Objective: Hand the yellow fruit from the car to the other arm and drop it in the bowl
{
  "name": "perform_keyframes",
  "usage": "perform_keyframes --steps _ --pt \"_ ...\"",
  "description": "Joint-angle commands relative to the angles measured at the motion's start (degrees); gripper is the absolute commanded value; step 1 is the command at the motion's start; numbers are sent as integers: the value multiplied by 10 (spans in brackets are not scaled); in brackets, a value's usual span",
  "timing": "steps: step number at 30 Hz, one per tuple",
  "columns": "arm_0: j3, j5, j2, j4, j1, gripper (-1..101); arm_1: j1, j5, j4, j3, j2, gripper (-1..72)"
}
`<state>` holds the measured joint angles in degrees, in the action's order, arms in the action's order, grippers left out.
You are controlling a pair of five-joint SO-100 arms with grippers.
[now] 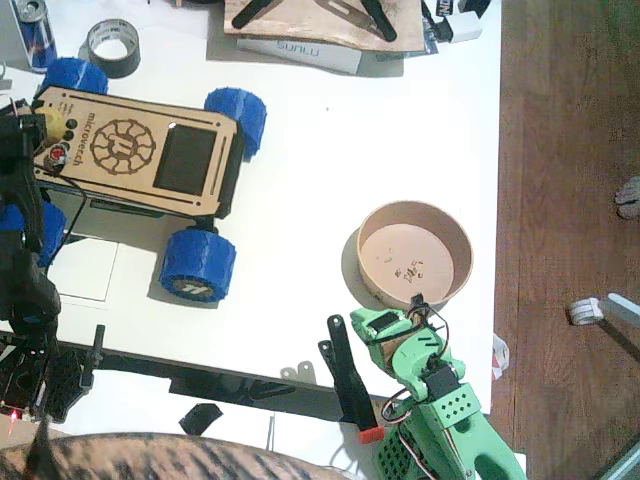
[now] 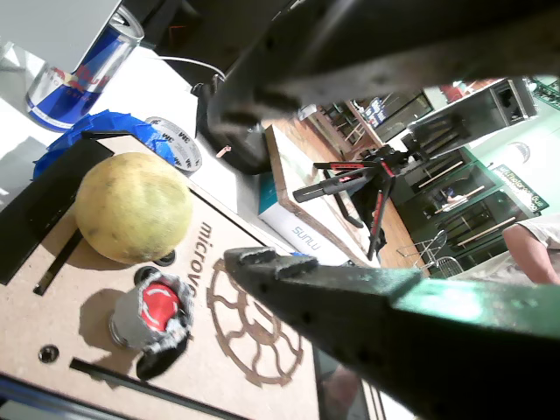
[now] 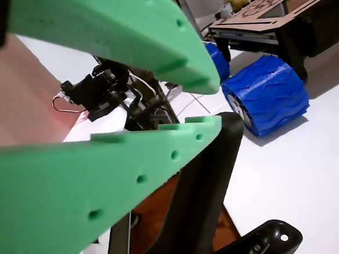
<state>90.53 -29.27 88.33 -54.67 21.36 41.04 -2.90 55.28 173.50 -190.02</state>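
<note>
The yellow fruit (image 1: 49, 121) rests on the left end of the car (image 1: 140, 150), beside a red button; it also shows in a wrist view as the fruit (image 2: 133, 207). My black left gripper (image 1: 22, 128) hovers at that end of the car. In its wrist view the gripper (image 2: 229, 184) is open, its tips just short of the fruit and not touching it. The bowl (image 1: 368, 268) stands at the right with a few small bits in it. The green right gripper (image 1: 385, 325) sits low just in front of the bowl. Its jaws (image 3: 211, 105) are slightly apart with nothing between them.
A drink can (image 1: 35, 30), a grey tape roll (image 1: 112, 45) and a white box (image 1: 300, 52) line the far edge. A black clamp (image 1: 345, 375) stands beside the green arm. The table's right edge (image 1: 498, 200) drops to a wooden floor.
</note>
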Motion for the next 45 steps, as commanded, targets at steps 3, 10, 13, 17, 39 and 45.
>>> perform_keyframes --steps 3,10,13,17,39,45 --pt "-83 4 -29 4 2 185 7 8 4 -3 -4 0" --pt "-142 4 -106 8 -6 192 7 9 4 -3 -4 0" --pt "-171 4 -134 9 -6 193 7 9 4 -3 -4 0" --pt "-216 4 -177 5 -6 193 7 9 4 -3 -4 0" --pt "-285 7 -302 5 -6 234 7 9 4 -3 -4 0" --pt "-285 48 -301 24 -8 263 7 9 4 -3 -4 0"
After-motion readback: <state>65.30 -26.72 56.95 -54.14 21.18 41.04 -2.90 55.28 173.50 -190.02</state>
